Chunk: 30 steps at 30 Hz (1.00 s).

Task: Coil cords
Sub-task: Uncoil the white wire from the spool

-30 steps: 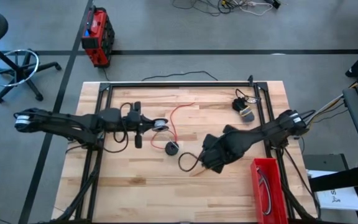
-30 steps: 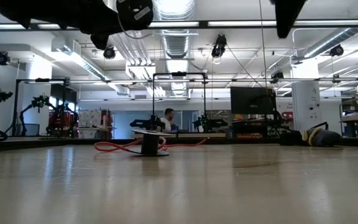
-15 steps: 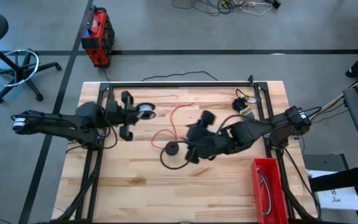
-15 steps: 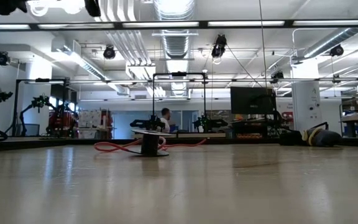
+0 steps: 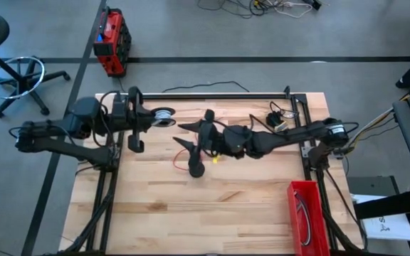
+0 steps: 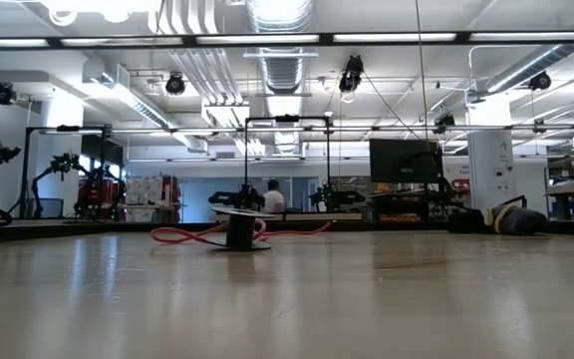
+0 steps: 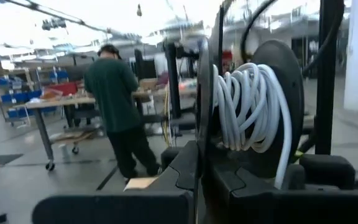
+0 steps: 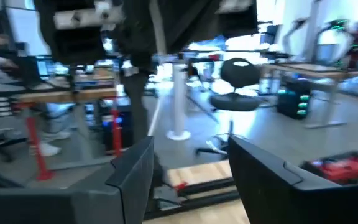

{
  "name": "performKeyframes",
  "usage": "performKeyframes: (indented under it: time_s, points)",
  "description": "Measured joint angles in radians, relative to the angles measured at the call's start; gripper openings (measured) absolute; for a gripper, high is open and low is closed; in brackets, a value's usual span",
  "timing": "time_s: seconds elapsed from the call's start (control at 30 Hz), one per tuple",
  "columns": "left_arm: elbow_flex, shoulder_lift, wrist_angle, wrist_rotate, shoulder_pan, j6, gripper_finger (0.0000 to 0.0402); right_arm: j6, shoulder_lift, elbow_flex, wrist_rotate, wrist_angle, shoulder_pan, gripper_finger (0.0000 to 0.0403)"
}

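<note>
Nearest the low camera: bare wooden desk (image 6: 287, 299). Mid-desk, thin red cord (image 6: 192, 235) lies loose round a small black spool (image 6: 239, 230), prob. uncoiled yet. Right gripper (image 5: 206, 129) hovers over it, spread, w/ nothing between. Far edge: left gripper (image 5: 135, 119) pinching white coiled cord (image 7: 244, 106), lifted clear.

No legible text, label, brand, number or sign in any view. White paper sheet (image 5: 392, 226) at table's right edge in high view carries dark marks, too small to read. Red boxy case (image 5: 110, 41) on floor: no readable marking.
</note>
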Motion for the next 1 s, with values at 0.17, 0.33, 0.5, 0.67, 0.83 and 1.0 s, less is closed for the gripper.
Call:
performKeyframes:
  time_s: [0.17,0.33,0.5,0.67,0.83,1.0]
  points:
    - [0.060,0.041,-0.044,-0.032,0.000,0.031,0.0000,0.026,0.067,0.025,-0.144,0.082,-0.028,0.0193]
    - [0.081,0.067,-0.042,-0.090,0.001,0.052,0.0000,-0.016,0.108,0.085,-0.144,0.091,-0.029,0.0180]
    - [0.089,0.083,-0.010,-0.090,0.000,0.053,0.0000,-0.030,0.112,0.100,-0.141,0.083,-0.035,0.0146]
    - [0.087,0.095,0.050,-0.091,0.000,0.035,0.0000,-0.030,0.112,0.104,-0.141,0.070,-0.050,0.0094]
    - [0.087,0.107,0.085,-0.091,0.000,0.028,0.0000,-0.042,0.112,0.104,-0.141,0.013,-0.058,0.0046]
    - [0.087,0.106,0.074,-0.197,0.000,0.058,0.0000,-0.079,0.094,0.131,-0.169,-0.026,-0.017,0.0004]
